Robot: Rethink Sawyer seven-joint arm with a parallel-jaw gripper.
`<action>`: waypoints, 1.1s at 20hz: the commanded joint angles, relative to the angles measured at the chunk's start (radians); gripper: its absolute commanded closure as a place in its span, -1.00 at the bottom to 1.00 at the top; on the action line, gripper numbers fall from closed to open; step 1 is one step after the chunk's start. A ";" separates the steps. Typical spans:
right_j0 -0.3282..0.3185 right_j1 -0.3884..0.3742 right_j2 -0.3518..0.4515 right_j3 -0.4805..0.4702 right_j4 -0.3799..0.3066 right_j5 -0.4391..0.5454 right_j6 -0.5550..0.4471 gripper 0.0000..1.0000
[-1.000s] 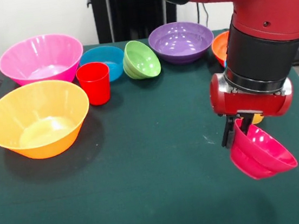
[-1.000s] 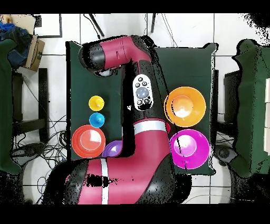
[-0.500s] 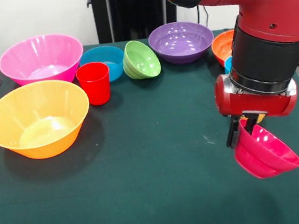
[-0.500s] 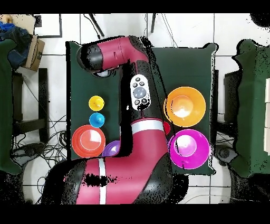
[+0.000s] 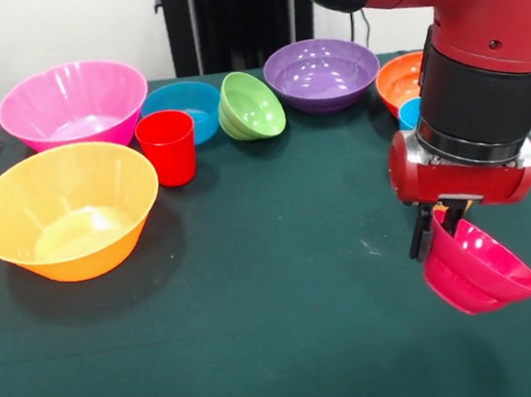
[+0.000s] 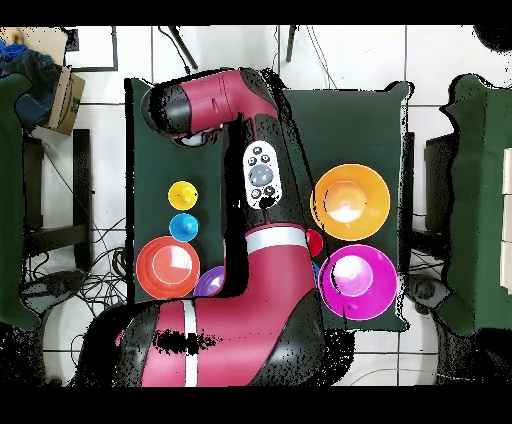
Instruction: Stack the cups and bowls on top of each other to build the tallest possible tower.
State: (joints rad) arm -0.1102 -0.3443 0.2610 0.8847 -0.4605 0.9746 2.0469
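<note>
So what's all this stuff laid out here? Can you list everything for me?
Big bowls: 2, pink at the back left, yellow-orange in front of it.
Medium bowls: 2, purple at the back, orange to its right, partly behind the arm.
Small bowls: 3, blue and green side by side at the back, the green one tipped on its side; crimson-pink held tilted above the table.
Cups: red, upright beside the blue bowl; sky-blue and yellow seen from overhead.
Table: 1, dark green cloth.
Robot arm: 1, red and black; its gripper pinches the crimson-pink bowl's rim.
</note>
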 commanded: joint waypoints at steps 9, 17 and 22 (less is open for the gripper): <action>0.016 0.064 0.052 -0.045 -0.028 0.073 -0.175 1.00; 0.015 0.067 0.056 -0.042 -0.021 0.071 -0.188 1.00; 0.015 0.067 0.057 -0.041 -0.020 0.067 -0.194 1.00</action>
State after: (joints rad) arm -0.1087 -0.3047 0.2621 0.8537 -0.4601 0.9746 2.0469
